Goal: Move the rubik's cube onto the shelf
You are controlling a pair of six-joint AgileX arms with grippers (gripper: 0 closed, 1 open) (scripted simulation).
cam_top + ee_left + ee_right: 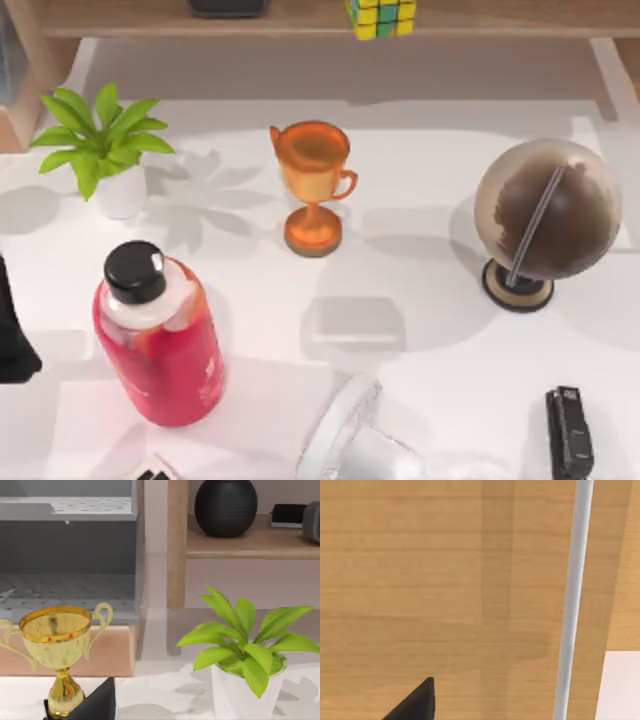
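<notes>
Rubik's cube [381, 17] of yellow and green tiles sits on the light-brown wooden shelf [300, 22] from above, the left wrist view faces a gold trophy [56, 652], the right wrist view faces wood, so I judge placing done and retreat next.

yellow and green tiled rubik's cube [381, 17] with dark grid lines, light-brown wooden shelf [300, 20], orange-gold trophy [313, 185], red bottle [160, 340] with black cap, green plant [100, 135] in white pot, brown globe [545, 208], white bench [420, 270].
</notes>
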